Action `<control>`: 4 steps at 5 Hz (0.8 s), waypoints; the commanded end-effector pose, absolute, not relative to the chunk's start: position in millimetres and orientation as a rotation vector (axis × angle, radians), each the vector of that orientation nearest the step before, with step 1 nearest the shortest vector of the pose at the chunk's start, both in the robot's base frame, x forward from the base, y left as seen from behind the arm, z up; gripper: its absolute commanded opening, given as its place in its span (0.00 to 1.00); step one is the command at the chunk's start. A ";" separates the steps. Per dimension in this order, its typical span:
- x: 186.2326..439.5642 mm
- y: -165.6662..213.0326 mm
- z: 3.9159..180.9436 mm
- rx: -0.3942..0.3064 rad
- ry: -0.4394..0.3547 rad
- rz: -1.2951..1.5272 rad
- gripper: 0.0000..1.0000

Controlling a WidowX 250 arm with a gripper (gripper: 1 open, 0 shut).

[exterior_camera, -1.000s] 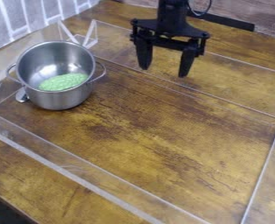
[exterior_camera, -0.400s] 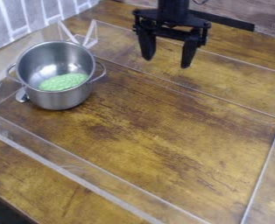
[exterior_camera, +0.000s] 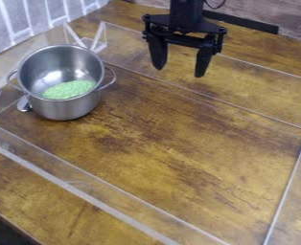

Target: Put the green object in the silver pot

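Note:
The silver pot (exterior_camera: 61, 81) stands on the wooden table at the left, its small handles at the sides. Inside it, on the bottom, lies the green object (exterior_camera: 67, 90), a flat speckled light-green oval. My gripper (exterior_camera: 180, 69) hangs at the top centre, well to the right of the pot, pointing down. Its two black fingers (exterior_camera: 157, 55) are spread wide apart and nothing is between them.
The wooden table (exterior_camera: 179, 144) is ringed by a low clear plastic wall (exterior_camera: 63, 182) along the front and left. A tiled wall (exterior_camera: 25, 19) rises at the back left behind the pot.
The gripper sits slightly higher in the picture than a second ago; it stays open. The pot and the green object have not moved.

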State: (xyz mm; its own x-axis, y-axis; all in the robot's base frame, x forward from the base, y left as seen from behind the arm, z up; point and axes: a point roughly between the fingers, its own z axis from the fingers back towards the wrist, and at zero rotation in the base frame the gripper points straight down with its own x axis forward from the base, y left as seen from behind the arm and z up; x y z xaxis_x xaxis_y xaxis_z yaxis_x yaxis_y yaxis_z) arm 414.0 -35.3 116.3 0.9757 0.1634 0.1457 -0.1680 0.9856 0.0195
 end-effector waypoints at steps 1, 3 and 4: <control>415.4 -25.9 135.0 0.026 -0.184 0.197 1.00; 418.0 -37.1 122.0 0.025 -0.167 0.297 1.00; 418.3 -41.3 134.0 0.016 -0.175 0.291 1.00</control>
State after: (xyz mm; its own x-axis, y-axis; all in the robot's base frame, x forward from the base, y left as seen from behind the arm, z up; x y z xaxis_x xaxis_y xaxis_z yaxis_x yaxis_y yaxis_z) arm 410.6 -35.1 103.5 0.9503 0.2961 0.0967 -0.2997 0.9537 0.0251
